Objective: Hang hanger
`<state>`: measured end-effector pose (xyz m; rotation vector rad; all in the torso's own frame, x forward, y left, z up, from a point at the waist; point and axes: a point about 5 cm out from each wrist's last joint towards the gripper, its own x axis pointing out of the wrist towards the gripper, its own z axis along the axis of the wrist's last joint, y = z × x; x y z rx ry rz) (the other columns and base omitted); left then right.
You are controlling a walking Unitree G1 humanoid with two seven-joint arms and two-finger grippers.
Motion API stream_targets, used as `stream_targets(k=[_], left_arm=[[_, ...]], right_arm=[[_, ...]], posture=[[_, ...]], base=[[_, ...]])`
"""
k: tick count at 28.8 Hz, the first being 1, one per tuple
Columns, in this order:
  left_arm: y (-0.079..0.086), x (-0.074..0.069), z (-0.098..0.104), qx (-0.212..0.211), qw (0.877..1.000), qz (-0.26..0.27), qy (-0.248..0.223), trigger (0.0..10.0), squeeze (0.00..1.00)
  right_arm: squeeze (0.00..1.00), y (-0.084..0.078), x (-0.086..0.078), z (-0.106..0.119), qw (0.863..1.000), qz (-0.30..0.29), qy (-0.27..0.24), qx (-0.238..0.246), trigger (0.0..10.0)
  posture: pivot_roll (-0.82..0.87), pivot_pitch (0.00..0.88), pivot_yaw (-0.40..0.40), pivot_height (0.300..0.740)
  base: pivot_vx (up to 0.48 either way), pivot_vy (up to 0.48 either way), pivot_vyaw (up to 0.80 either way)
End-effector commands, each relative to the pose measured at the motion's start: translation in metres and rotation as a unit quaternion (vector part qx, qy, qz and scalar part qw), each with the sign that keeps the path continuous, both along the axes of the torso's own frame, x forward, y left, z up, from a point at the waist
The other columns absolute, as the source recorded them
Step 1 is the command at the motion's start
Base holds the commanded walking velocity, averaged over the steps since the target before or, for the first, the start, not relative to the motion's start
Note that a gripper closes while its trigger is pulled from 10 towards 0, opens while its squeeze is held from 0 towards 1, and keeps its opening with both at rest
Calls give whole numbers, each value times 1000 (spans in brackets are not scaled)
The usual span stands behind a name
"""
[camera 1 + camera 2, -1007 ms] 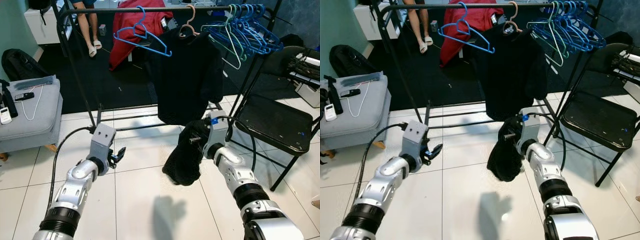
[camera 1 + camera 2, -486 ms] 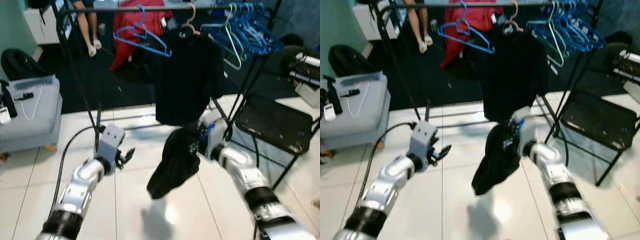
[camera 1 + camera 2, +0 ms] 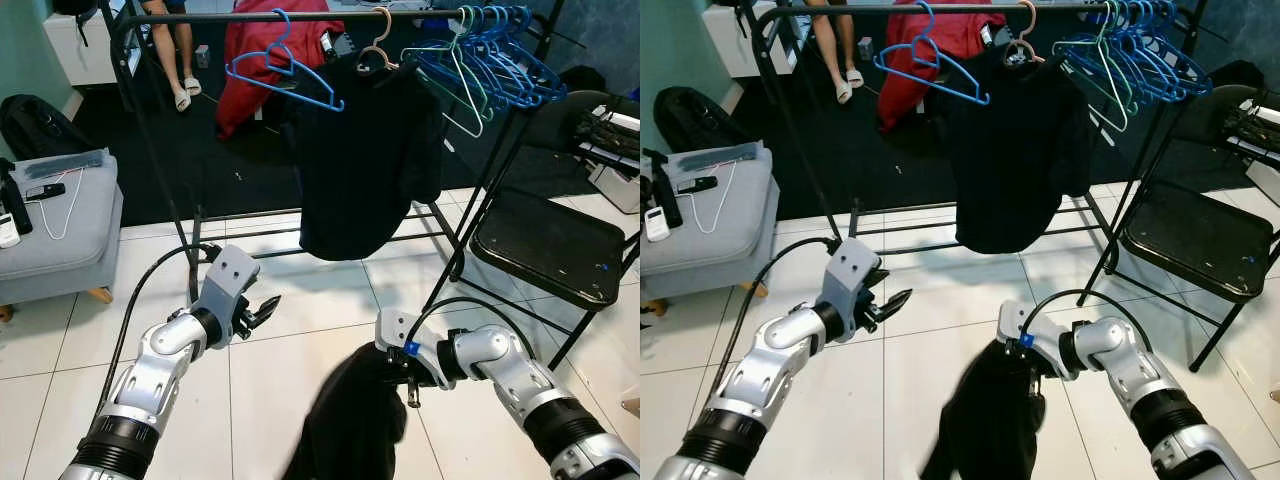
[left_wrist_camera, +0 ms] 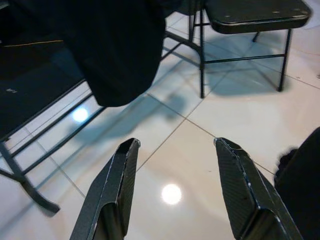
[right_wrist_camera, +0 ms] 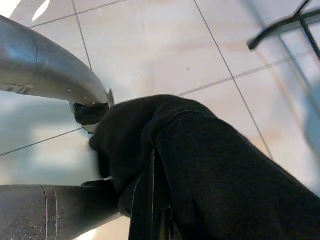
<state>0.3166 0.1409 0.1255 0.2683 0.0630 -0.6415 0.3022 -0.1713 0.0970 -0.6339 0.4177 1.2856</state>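
Note:
My right gripper (image 3: 398, 368) is well above the tiled floor, shut on a black garment (image 3: 350, 430) that hangs down from it in a limp bundle. The right wrist view has that garment (image 5: 215, 165) draped over the fingers, and any hanger inside is hidden. My left gripper (image 3: 265, 312) is open and holds nothing, to the left of the garment; its fingers (image 4: 122, 175) stand wide apart. Behind stands a black clothes rack (image 3: 300, 17) with a lone blue hanger (image 3: 285, 85), a black shirt (image 3: 365, 150) on a pink hanger (image 3: 378, 45), and several blue hangers (image 3: 490, 50).
A black folding chair (image 3: 550, 250) stands at the right, close to the rack's leg. A grey ottoman (image 3: 60, 230) with remotes and a cable is at the left. A red garment (image 3: 260, 55) hangs behind the rack, and a person's legs (image 3: 175, 60) are beyond it.
My right gripper has drawn back from beside the hanging shirt's hem and slightly down, taking the black garment with it. The left gripper has shifted slightly right and stays open.

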Motion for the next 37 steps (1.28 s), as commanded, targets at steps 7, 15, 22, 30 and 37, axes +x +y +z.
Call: stream_targets(k=[7,15,22,30,37], left_arm=[[-10,-15,-27,26,994,-81,73,10000,0],[-40,-20,-4,-110,979,-157,74,10000,0],[-52,-20,4,-144,971,-182,62,10000,1000],[-19,-26,-2,-131,972,-192,38,10000,1000],[-19,-40,-8,-99,958,-257,78,10000,1000]], right_arm=[[0,21,2,31,993,71,-82,55,0],[0,33,6,50,983,82,-134,95,0],[0,34,10,53,980,70,-154,100,0],[0,28,13,60,977,61,-170,114,0],[0,31,14,64,974,68,-175,126,0]], posture=[[-59,134,13,740],[-62,123,17,740],[-65,109,23,740],[-59,92,18,740],[-56,97,12,740]], base=[[0,0,0],[0,0,0],[0,0,0],[0,0,0],[0,0,0]])
